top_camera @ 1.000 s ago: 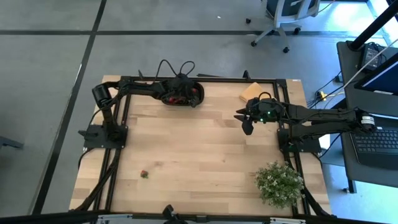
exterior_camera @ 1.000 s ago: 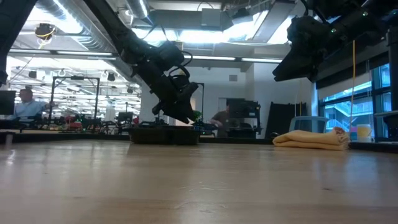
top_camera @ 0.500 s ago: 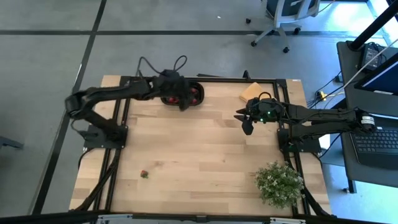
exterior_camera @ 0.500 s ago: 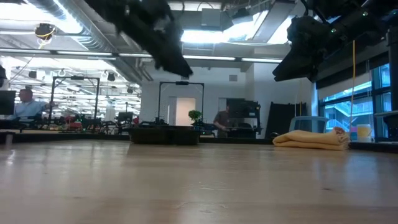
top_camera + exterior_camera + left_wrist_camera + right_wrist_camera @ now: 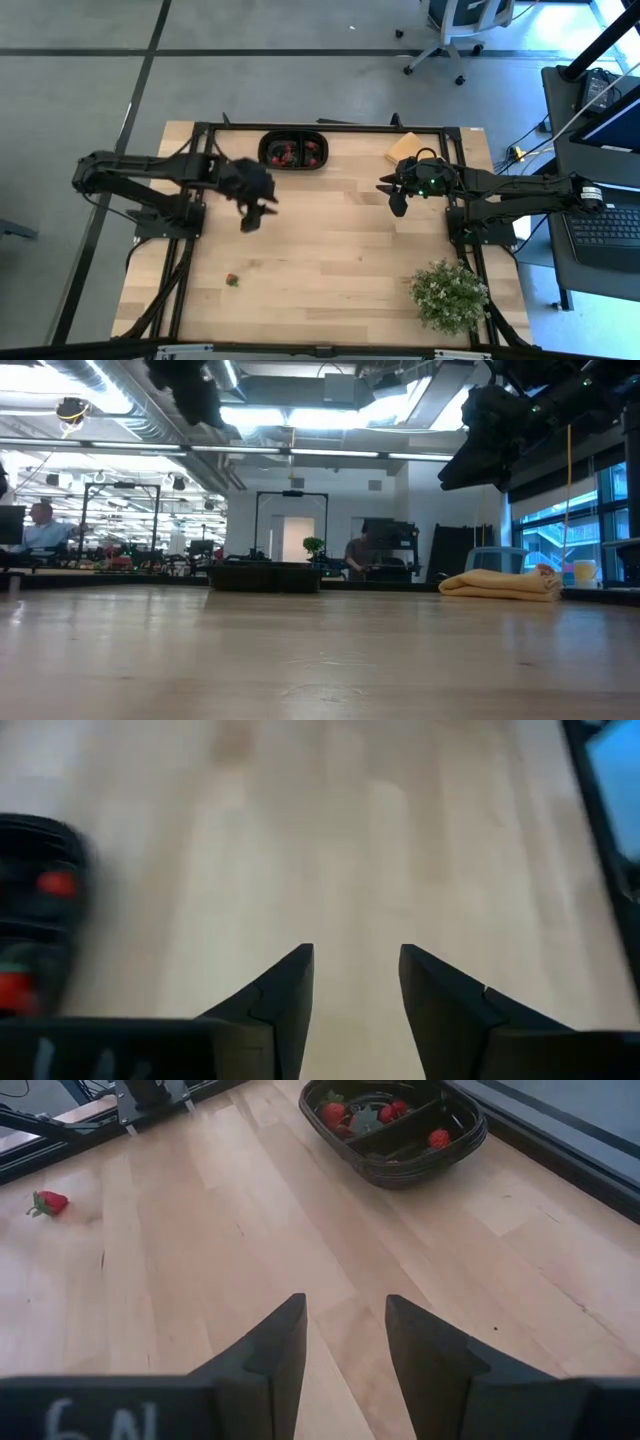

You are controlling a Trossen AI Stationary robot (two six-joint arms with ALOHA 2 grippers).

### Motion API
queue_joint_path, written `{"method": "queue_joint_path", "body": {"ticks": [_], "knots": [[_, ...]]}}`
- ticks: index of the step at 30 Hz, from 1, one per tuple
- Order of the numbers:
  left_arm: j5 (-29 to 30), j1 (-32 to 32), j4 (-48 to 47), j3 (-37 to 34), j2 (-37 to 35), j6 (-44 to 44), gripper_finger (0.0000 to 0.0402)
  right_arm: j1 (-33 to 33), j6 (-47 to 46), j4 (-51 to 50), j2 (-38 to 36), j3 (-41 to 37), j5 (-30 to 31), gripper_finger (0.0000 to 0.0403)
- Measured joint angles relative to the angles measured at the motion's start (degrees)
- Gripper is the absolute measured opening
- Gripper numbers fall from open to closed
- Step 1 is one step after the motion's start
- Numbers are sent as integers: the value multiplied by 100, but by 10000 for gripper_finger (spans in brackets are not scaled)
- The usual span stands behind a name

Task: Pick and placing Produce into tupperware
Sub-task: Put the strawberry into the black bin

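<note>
High view: I see the tupperware at twelve o'clock on the table, red produce inside both compartments. One stray strawberry lies near eight o'clock, well apart from it. My left gripper hangs over bare wood at about ten o'clock, fingers parted and empty. My right gripper waits near two o'clock, fingers likewise apart, holding nothing, beside the tan pad.

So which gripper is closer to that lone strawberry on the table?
Left. The left gripper hangs just beyond the strawberry; the right gripper is far across the table.
</note>
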State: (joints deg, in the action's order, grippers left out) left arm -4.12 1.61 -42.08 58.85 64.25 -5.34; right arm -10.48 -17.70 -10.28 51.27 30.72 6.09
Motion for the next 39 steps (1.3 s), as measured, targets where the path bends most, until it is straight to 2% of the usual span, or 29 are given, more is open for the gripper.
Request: {"method": "queue_joint_path", "body": {"ticks": [4, 14, 21, 27, 32, 39], "knots": [[-17, -691, -321, 0, 81, -393, 154, 0, -12, 21, 0, 0, 0, 141], [169, -2204, -425, -7, 481, -1126, 234, 0, -26, 19, 0, 0, -2, 141], [170, -3094, -572, -7, 483, -2098, 239, -2, -26, 14, 0, 0, -2, 141], [211, -3687, -759, -16, 485, -2109, 240, 0, -14, 14, 0, 0, -2, 141], [344, -4120, -742, -393, 491, -2212, 240, 0, -24, 14, 0, 0, -2, 141], [916, -4559, -496, -1182, 492, -2593, 240, -2, -24, 12, 0, 0, -2, 141]]}}
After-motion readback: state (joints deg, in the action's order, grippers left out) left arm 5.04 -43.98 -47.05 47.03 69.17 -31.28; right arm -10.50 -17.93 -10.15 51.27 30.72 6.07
